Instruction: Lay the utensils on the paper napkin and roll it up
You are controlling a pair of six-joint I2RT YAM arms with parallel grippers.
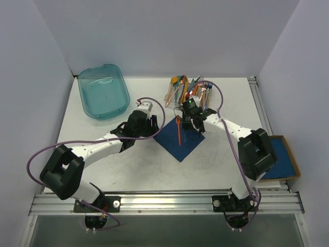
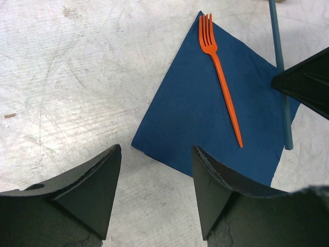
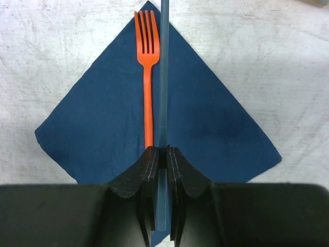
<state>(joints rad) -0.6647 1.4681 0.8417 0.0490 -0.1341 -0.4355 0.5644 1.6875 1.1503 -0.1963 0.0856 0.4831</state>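
Note:
The paper napkin (image 1: 181, 140) (image 2: 195, 118) (image 3: 103, 128) lies flat on the table as a dark blue diamond. An orange fork (image 1: 178, 131) (image 2: 221, 77) (image 3: 148, 77) rests along its middle, tines towards the far corner. My right gripper (image 1: 193, 119) (image 3: 163, 150) hovers over the napkin's far part, shut on the thin handle of a pale blue utensil (image 3: 164, 77) (image 2: 280, 77) that runs beside the fork; its head is out of view. My left gripper (image 1: 154, 123) (image 2: 157, 149) stands open just off the napkin's left corner, nothing between its fingers.
A clear holder with orange and blue cutlery (image 1: 187, 90) stands behind the napkin. A teal bin (image 1: 103, 91) sits at the back left. A cardboard box of blue napkins (image 1: 282, 157) lies at the table's right edge.

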